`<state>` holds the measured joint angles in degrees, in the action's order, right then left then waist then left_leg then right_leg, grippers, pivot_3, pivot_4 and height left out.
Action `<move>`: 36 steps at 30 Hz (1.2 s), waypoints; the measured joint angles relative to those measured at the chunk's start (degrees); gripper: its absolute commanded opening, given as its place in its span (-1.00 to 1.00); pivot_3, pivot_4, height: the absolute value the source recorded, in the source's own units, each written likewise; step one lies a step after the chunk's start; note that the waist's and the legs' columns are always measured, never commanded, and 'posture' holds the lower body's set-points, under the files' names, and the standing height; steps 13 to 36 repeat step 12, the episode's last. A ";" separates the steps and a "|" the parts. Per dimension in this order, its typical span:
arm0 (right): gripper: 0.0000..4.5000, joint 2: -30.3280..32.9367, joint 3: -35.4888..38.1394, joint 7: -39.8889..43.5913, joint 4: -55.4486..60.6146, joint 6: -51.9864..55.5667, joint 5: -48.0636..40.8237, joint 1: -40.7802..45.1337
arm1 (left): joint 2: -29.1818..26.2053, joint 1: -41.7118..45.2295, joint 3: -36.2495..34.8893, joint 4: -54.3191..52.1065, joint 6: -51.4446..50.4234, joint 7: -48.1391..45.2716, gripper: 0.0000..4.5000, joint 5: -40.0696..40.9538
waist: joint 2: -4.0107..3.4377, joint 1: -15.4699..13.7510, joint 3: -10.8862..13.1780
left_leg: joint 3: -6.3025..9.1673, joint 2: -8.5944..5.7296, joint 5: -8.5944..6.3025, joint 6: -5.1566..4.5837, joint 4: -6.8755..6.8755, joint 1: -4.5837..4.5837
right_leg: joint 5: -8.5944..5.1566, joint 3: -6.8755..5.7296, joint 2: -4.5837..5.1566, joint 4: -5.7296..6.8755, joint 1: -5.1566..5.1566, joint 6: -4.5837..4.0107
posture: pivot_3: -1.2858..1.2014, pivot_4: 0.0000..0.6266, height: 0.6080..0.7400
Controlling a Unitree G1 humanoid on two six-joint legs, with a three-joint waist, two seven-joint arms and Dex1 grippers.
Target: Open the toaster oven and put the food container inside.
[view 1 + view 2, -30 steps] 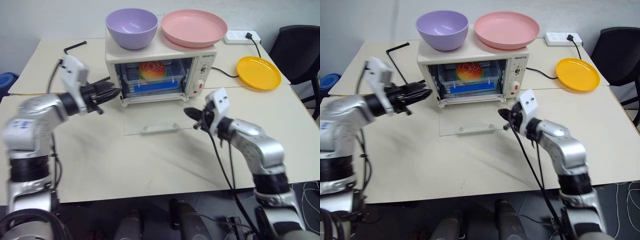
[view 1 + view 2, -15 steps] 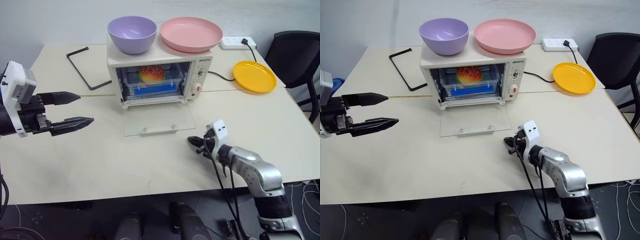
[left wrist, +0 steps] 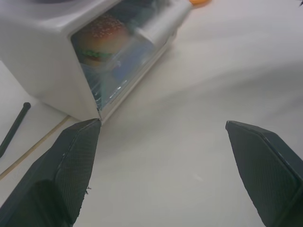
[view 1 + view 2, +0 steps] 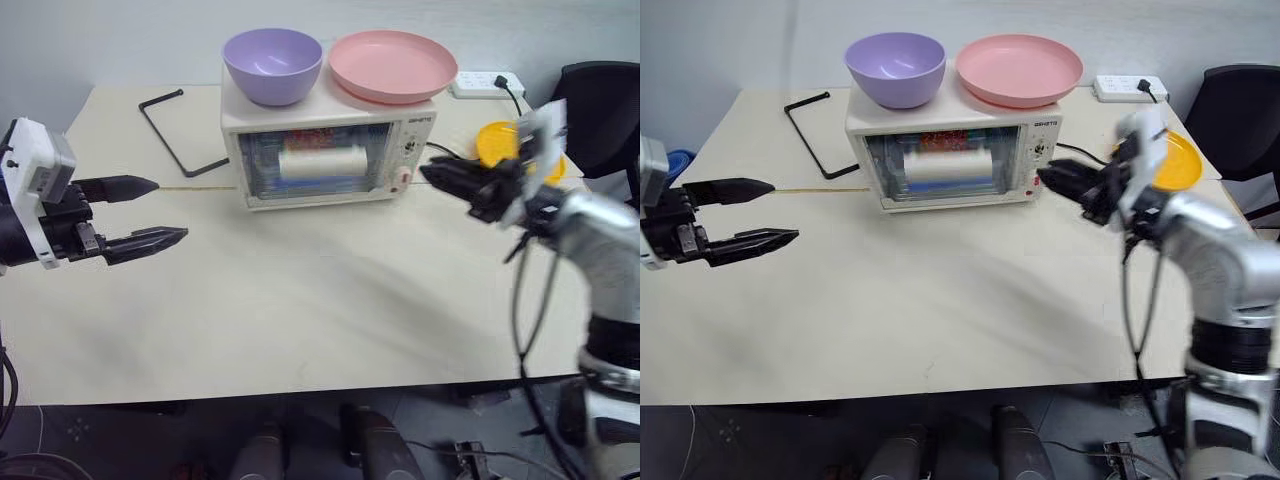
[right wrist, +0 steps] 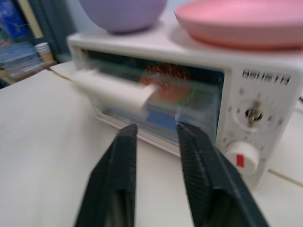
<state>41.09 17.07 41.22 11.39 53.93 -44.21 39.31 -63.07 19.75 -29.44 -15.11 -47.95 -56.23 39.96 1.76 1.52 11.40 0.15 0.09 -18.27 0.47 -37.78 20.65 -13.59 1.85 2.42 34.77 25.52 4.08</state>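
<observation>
A cream table point(image 4: 300, 300) stands before a pale wall, with a black chair point(image 4: 600, 100) behind its right corner. In the head view, the toaster oven point(image 4: 325, 145) sits at the table's far middle, its door nearly shut, a purple bowl point(image 4: 272, 65) and pink plate point(image 4: 392, 66) on top, a yellow plate point(image 4: 1170, 160) to its right. The left gripper point(image 4: 150, 212) hovers well left of the oven, fingers spread wide. The right gripper point(image 4: 445, 178) hangs just beside the oven's knob panel.

In the left wrist view, the food container point(image 3: 102, 49) lies inside the oven, behind the glass.

In the right wrist view, the fingers point(image 5: 118, 179) stand slightly apart, gripping nothing, near the oven's white handle point(image 5: 111, 92).
</observation>
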 measured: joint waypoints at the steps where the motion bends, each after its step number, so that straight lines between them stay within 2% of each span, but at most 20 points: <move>1: 0.11 1.12 0.60 0.70 -0.09 1.31 -1.06 -0.04 | 0.00 -0.05 -0.03 0.21 0.01 0.03 1.00 0.00 | 0.00 0.03 0.00 | -0.01 -0.01 0.00 0.00 0.00 0.02 | 0.00 0.02 0.01 0.00 0.00 0.00 | 0.03 -0.52 1.00; 6: 0.91 7.72 4.39 4.48 -0.72 5.98 -6.03 -1.14 | -0.18 0.35 -0.34 0.63 0.51 -0.02 1.00 0.16 | -0.07 0.36 0.04 | -0.24 -0.02 -0.01 -0.02 0.00 -0.02 | 0.01 0.16 -0.02 0.03 0.05 0.04 | 0.03 -0.52 1.00; 7: 0.98 8.49 4.57 4.75 -0.72 6.07 -6.06 -1.78 | -0.19 0.43 -0.55 0.91 0.51 -0.01 1.00 0.19 | -0.07 0.33 0.04 | -0.23 -0.02 -0.01 -0.02 0.00 -0.03 | 0.01 0.17 -0.03 0.04 0.04 0.05 | 0.03 -0.52 1.00; 12: 0.98 9.82 3.50 5.86 -0.42 4.43 -4.56 -6.51 | -0.18 2.08 -1.03 2.09 0.50 0.61 1.00 0.55 | -0.07 0.24 0.04 | -0.38 -0.06 0.00 -0.04 -0.04 -0.06 | 0.03 0.15 -0.07 0.10 0.04 0.11 | 0.03 -0.52 1.00; 36: 0.98 9.82 3.50 5.86 -0.42 4.43 -4.56 -6.51 | -0.18 2.08 -1.03 2.09 0.50 0.61 1.00 0.55 | -0.07 0.24 0.04 | -0.38 -0.06 0.00 -0.04 -0.04 -0.06 | 0.03 0.15 -0.07 0.10 0.04 0.11 | 0.03 -0.52 1.00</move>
